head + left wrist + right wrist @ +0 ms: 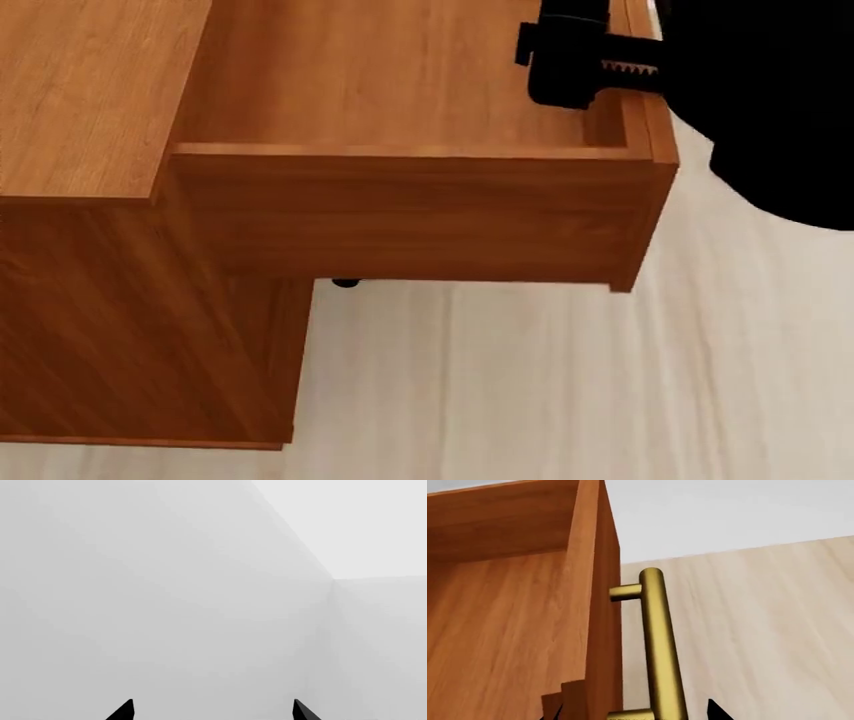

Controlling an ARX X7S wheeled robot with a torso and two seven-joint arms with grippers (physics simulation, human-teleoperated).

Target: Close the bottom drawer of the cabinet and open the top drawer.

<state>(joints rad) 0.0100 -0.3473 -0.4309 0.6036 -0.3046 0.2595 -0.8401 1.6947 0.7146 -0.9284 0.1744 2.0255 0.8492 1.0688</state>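
Observation:
The reddish-brown cabinet (134, 330) fills the left of the head view. Its top drawer (400, 215) stands pulled far out to the right, its inside bare. My right gripper (607, 70) sits at that drawer's front panel. In the right wrist view the panel (602, 630) and the brass handle (660, 645) both lie between the fingertips (715, 711), which stand wide apart with a gap beside the handle. The right gripper (632, 710) is open. My left gripper (212, 710) is open with nothing in it, facing a blank white wall. The bottom drawer is hidden.
Pale wooden floor (561, 390) spreads below and to the right of the cabinet. A small dark piece (346, 283) shows just under the pulled-out drawer. My right arm is the black mass (774, 100) at the head view's top right.

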